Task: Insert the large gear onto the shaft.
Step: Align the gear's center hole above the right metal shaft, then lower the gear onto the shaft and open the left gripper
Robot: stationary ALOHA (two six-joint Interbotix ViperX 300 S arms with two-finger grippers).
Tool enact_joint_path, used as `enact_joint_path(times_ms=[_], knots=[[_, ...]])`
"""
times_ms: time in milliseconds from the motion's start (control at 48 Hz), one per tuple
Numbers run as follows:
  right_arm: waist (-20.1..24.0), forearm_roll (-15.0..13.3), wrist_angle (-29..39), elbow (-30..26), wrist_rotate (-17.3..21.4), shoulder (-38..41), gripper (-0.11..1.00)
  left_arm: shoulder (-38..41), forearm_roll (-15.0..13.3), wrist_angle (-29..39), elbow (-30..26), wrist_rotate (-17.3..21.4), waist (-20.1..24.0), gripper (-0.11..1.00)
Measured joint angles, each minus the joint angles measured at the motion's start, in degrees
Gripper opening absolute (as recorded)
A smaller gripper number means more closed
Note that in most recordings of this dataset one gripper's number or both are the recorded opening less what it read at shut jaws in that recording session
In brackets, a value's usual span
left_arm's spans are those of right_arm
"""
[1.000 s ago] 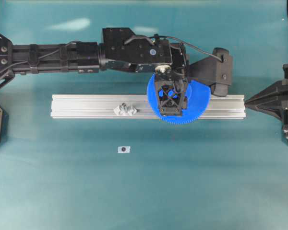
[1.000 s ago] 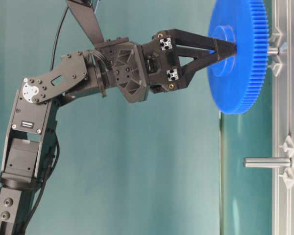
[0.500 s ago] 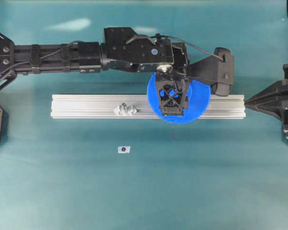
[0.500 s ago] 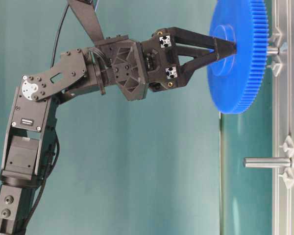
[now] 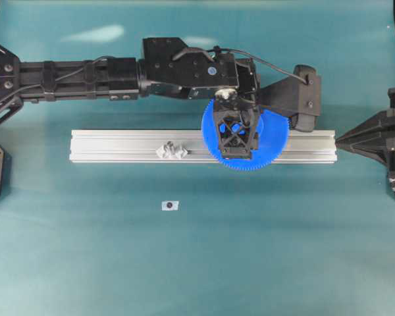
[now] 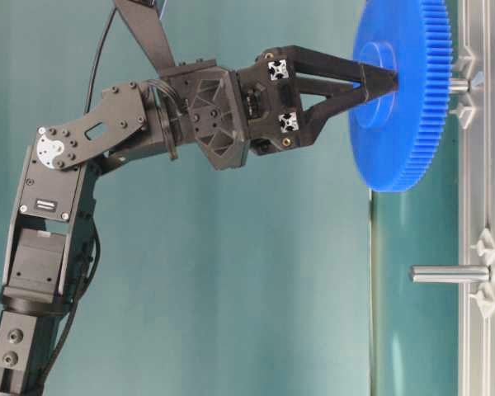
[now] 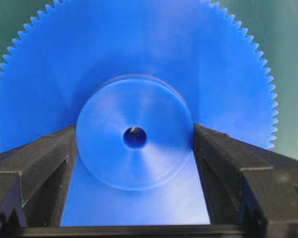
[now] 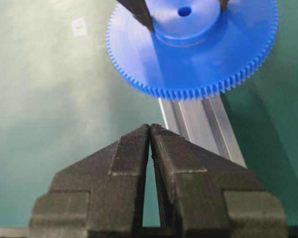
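Observation:
The large gear [image 5: 274, 135], a flat bright-blue toothed disc, hangs level over the right part of the aluminium rail [image 5: 118, 146]. My left gripper [image 6: 378, 85] is shut on its raised hub [image 7: 135, 163], one finger on each side. The shaft [image 6: 459, 84] shows as a short silvery stub between the gear [image 6: 404, 107] and the rail. The hub's centre hole [image 7: 134, 137] looks dark. From overhead the gear hides the shaft. My right gripper [image 8: 150, 128] is shut and empty, off the rail's right end [image 5: 342, 139].
A second upright pin [image 6: 450, 273] with clear brackets [image 5: 172, 151] stands on the rail to the left of the gear. A small pale tag with a dark hole [image 5: 170, 205] lies on the teal mat in front of the rail.
Almost nothing: the left wrist has shifted very slightly to the right with the gear still in its grip. The right gripper has stayed still.

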Motion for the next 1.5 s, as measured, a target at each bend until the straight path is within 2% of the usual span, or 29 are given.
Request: enact_joint_path(times_ms=[167,584,938,1501], knots=[[0.0,0.0,0.0,-0.1,0.0,0.0,0.14,0.1,0.0,0.1,0.0,-1.6,0.1,0.85],[0.1,0.0,0.0,-0.1,0.0,0.0,0.14,0.2,0.0,0.1,-0.7,-2.2,0.0,0.84],[0.0,0.0,0.0,-0.1,0.0,0.0,0.14,0.5,0.0,1.4,-4.6,-2.3,-0.9,0.83],[0.1,0.0,0.0,0.0,0.0,-0.3,0.14,0.5,0.0,3.2,-7.2,-2.4,-1.2,0.83]])
